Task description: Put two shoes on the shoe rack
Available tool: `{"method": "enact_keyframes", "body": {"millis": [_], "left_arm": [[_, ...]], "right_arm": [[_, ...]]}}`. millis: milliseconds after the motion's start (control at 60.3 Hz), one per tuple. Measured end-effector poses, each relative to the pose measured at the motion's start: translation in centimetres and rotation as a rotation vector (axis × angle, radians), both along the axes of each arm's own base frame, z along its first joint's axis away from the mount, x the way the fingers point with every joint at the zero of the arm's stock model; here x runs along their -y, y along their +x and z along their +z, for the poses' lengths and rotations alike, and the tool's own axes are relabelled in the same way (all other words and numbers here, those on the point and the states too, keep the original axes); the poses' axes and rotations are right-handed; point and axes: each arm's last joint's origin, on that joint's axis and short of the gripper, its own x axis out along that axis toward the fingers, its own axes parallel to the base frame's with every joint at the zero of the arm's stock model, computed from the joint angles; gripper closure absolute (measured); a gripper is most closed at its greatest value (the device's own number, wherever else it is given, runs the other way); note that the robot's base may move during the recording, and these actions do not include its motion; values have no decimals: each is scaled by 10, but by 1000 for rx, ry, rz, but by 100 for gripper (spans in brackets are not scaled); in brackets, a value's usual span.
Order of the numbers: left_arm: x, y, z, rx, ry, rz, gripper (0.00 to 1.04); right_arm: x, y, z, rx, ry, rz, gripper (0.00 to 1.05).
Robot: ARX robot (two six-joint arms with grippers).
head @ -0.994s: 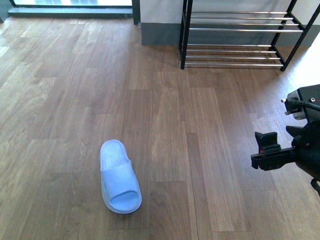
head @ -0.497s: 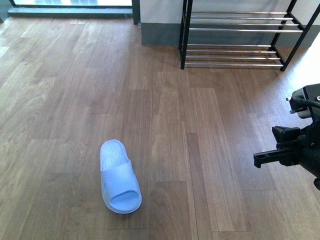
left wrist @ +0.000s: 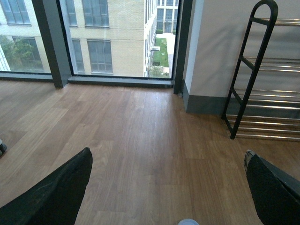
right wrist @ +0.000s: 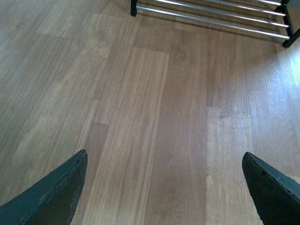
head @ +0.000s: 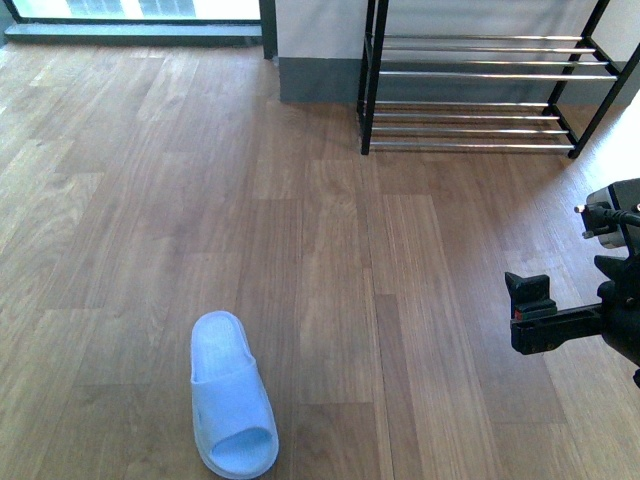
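One shoe, a pale blue foam slide [head: 232, 395], lies on the wooden floor at the front left, its open toe toward me. Its tip [left wrist: 188, 221] peeks in at the edge of the left wrist view, seen between the fingers of my open left gripper [left wrist: 166, 187]. The shoe rack [head: 480, 90], black-framed with chrome bars, stands against the wall at the back right, and no shoe shows on the bars in view. It also appears in the left wrist view [left wrist: 253, 70] and the right wrist view [right wrist: 211, 14]. My right gripper [head: 530, 312] hovers open at the right, over bare floor [right wrist: 164, 187].
Wooden plank floor [head: 320, 230] spans the space between the slide and the rack. A grey-skirted wall [head: 315, 60] stands left of the rack, and a floor-level window [left wrist: 112, 37] runs along the back left.
The whole front view has shifted: the slide and the rack both sit lower in the frame. The right gripper stays at the right edge, its fingers opened wider.
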Motion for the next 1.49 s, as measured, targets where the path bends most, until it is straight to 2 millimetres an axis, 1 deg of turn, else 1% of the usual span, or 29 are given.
{"method": "enact_keyframes", "body": {"millis": [1293,1309,1343,1359,1376,1409,1425,1442,1459,1475,1492], "left_arm": [[0,0,0,0,0,0,9],[0,0,0,0,0,0,9],[0,0,0,0,0,0,9],[0,0,0,0,0,-1,9],[0,0,0,0,0,0,9],[0,0,0,0,0,0,9],[0,0,0,0,0,0,9],[0,0,0,0,0,0,9],[0,0,0,0,0,0,9],[0,0,0,0,0,1,9],[0,0,0,0,0,2,9]], "right_arm": [[0,-7,-1,-22,2,2,9],[-1,-9,2,-30,9,6,9],[-3,-18,9,-108,28,4,9],[-5,-30,15,-170,44,4,9],[-6,-36,19,-196,50,7,9],[-10,-61,37,-264,52,15,9],[-11,-66,41,-268,51,19,9],[-11,-75,52,-264,54,23,9],[-12,-78,57,-255,56,24,9],[-12,-82,69,-221,68,25,9],[-12,-83,74,-206,75,27,9]]}}
